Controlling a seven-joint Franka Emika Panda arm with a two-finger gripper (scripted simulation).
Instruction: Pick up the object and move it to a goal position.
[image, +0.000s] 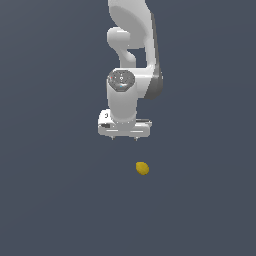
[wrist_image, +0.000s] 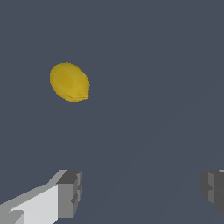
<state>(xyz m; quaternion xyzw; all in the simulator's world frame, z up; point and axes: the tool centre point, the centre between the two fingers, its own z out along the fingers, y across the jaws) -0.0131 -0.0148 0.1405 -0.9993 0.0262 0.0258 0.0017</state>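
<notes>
- Gripper (image: 124, 138) hangs from the white arm with its fingers pointing down, the two tips showing as small dark stubs under the wide white hand body in the exterior view.
- Fingers (wrist_image: 69, 193) stand well apart: in the wrist view one grey pad sits at one side of the frame and the other at the far edge, with bare floor between them and nothing held.
- Arm (image: 131, 55) rises above the hand as a stack of rounded white links with a grey band on the side toward the exterior view's right, and a round grey cap faces the camera on the wrist joint.
- Lemon (image: 142, 168), the small yellow ovoid object, lies on the floor apart from the gripper; in the exterior view it appears below the hand and slightly toward the exterior view's right of the fingertips.
- In the wrist view the lemon (wrist_image: 69, 82) is off to one side of the gap between the pads, not between them, and touches neither pad.
- Floor (image: 55, 200) is a plain dark blue-grey surface all around; whether the fingertips are near it in height cannot be told.
</notes>
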